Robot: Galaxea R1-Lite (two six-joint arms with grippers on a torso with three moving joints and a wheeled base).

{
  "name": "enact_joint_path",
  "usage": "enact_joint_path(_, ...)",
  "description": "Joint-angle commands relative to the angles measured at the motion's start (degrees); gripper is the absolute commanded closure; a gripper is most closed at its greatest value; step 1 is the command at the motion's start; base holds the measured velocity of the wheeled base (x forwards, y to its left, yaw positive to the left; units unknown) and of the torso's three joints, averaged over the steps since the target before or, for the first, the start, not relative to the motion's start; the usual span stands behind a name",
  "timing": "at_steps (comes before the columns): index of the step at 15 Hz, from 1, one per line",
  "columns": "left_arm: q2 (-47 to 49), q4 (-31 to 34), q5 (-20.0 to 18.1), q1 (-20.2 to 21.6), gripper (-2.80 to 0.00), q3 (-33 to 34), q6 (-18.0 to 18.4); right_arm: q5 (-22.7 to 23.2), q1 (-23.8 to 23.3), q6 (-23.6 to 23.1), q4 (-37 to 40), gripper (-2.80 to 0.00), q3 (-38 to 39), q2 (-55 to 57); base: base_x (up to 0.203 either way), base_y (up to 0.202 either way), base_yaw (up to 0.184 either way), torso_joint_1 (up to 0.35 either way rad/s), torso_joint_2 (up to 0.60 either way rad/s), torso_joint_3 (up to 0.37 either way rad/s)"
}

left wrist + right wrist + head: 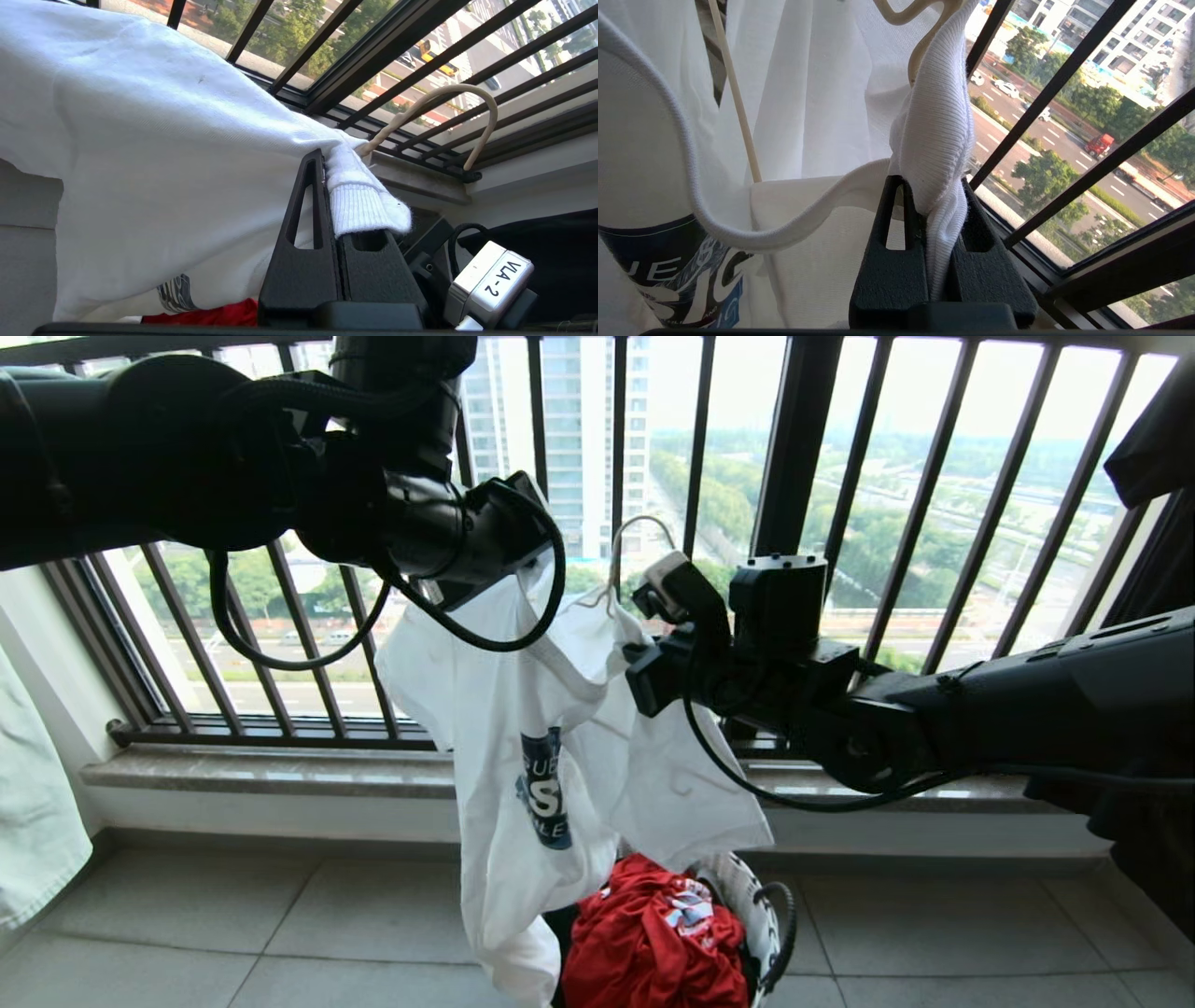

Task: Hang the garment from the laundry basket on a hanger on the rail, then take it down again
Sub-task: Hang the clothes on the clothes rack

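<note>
Pale floor tiles (233,933) lie nearest, and on them, low centre, stands the small round white laundry basket with black woven pattern (747,905), a red cloth (653,943) heaped in it. Above the basket hangs the white T-shirt with a navy lettered print (523,747), held up between both arms. On the left, the left gripper (327,186) has its jaws closed on the ribbed collar; on the right, the right gripper (931,205) pinches the collar too. Protruding from the neckline is the thin cream wire hanger (467,93), with the black balcony railing (794,448) beyond.
</note>
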Motion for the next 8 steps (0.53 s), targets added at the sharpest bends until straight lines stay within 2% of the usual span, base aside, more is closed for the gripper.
enact_joint_path(1, 0.3, 0.1, -0.17, 0.06, 0.0, -0.21, -0.09, 0.07, 1.63, -0.1, -0.05, 0.0, 0.19, 1.39, 0.0, 0.0, 0.0, 0.0, 0.0, 0.0)
enact_joint_path(8, 0.45, 0.1, -0.35, 0.06, 0.0, -0.27, -0.09, -0.02, 4.5, 2.07, -0.23, 0.0, -0.03, 2.45, 0.0, 0.0, 0.0, 0.0, 0.0, 0.0)
